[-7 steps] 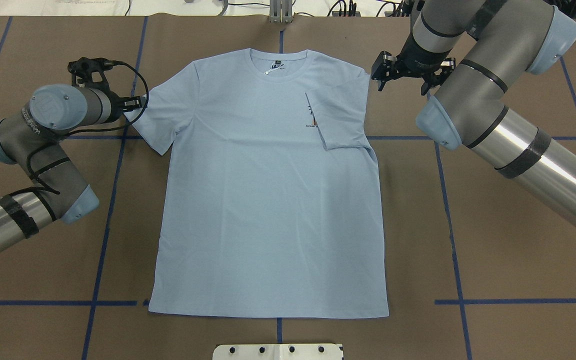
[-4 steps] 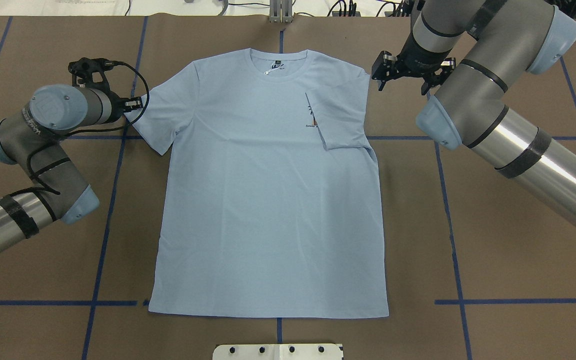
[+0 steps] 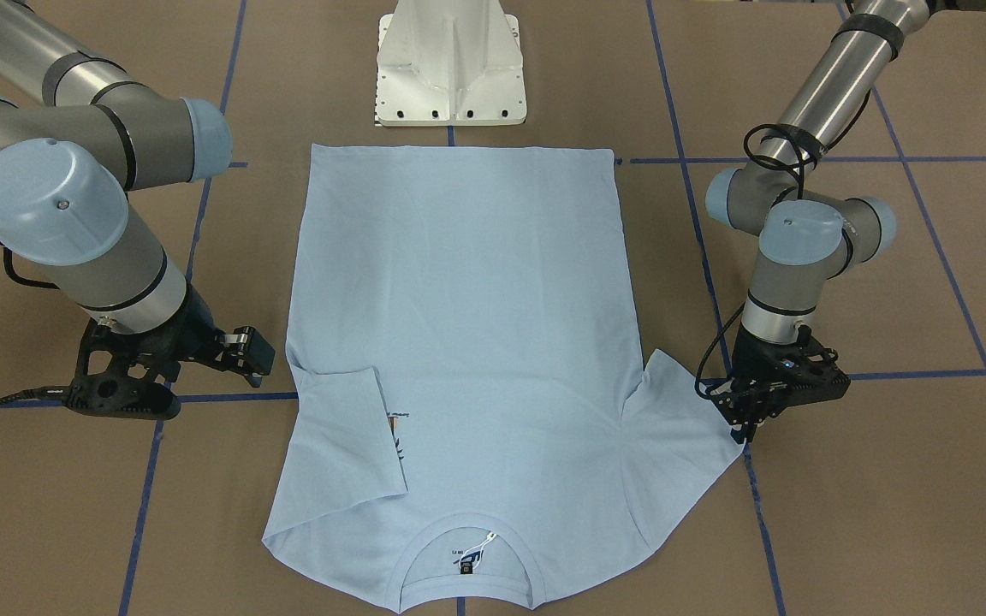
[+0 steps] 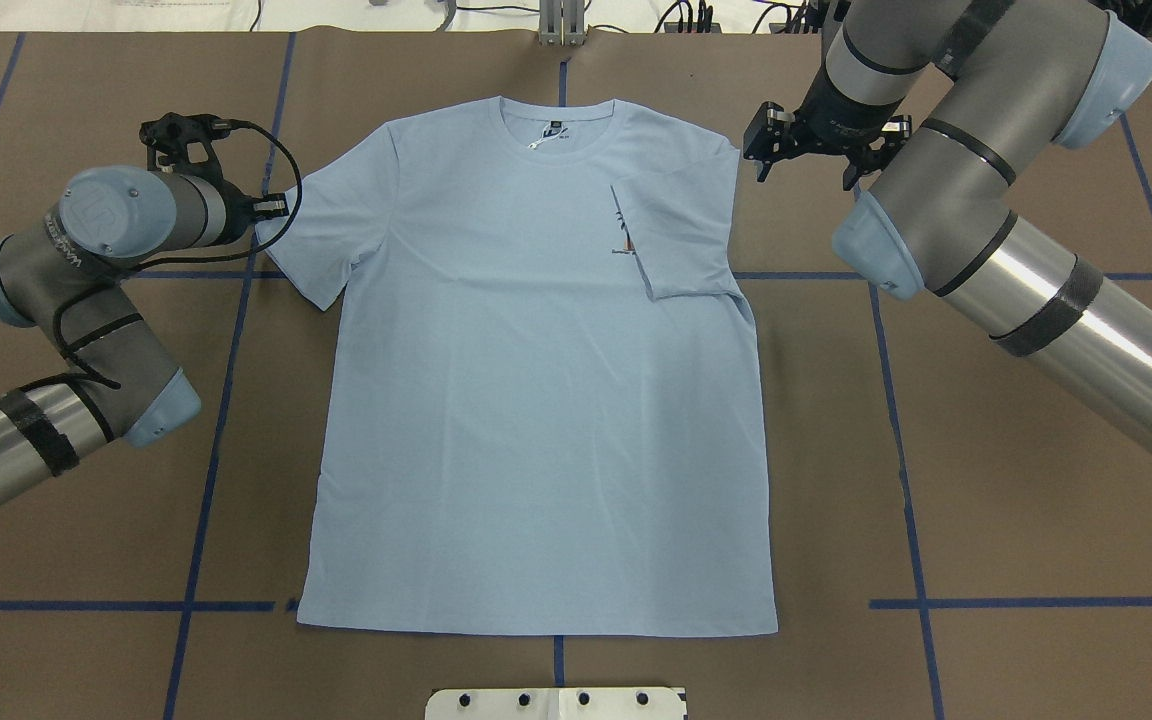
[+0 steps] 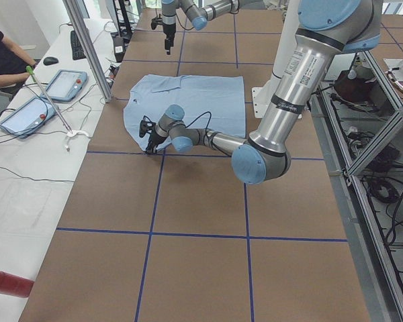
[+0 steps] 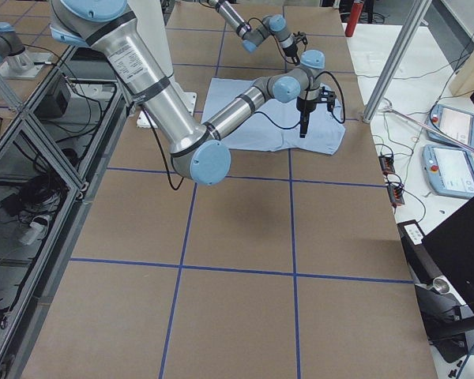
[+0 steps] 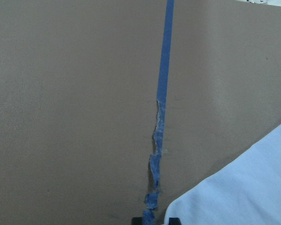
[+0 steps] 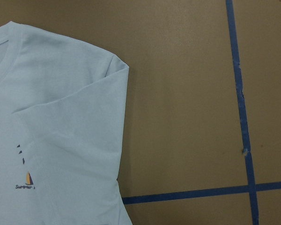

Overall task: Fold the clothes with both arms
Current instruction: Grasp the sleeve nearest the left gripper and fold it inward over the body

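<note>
On the brown bench (image 4: 936,450), a light blue T-shirt (image 4: 536,420) lies flat with its front up. Its collar (image 4: 556,125) points away from the robot. One sleeve (image 4: 671,235), on the robot's right side, is folded in over the chest and covers part of the little boat print (image 8: 27,180). The other sleeve (image 4: 321,240) is spread out flat. The left tool (image 3: 745,428) points down at the tip of that flat sleeve, right at its edge. Its two tips are close together, but I cannot tell if they pinch the cloth. The right tool (image 4: 764,140) hangs just beside the shirt's folded shoulder and holds nothing. It is wide open. Blue tape lines (image 4: 901,450) cross the bench.
</note>
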`<state>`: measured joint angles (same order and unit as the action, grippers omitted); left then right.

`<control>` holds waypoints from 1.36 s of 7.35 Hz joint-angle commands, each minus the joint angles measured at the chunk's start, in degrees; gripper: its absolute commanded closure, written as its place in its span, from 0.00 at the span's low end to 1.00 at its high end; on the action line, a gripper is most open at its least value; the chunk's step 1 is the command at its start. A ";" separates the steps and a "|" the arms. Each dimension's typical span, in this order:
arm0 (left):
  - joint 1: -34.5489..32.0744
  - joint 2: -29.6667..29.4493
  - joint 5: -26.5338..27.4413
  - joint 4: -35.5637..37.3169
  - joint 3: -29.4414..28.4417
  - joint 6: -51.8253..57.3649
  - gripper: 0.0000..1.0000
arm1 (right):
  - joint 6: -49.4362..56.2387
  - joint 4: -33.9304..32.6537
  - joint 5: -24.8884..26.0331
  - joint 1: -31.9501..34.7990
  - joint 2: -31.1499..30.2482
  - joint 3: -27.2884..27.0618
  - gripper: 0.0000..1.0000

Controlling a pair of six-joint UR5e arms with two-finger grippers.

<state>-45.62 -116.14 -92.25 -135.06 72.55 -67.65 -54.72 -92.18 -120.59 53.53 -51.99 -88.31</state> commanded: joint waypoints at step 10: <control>7.82 -26.07 -0.05 9.82 -11.20 -12.78 0.01 | -0.13 0.25 0.00 -0.09 -0.30 -0.02 0.00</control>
<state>-38.98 -141.60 -93.43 -124.90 62.70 -80.30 -54.87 -91.93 -120.62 53.46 -52.23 -88.39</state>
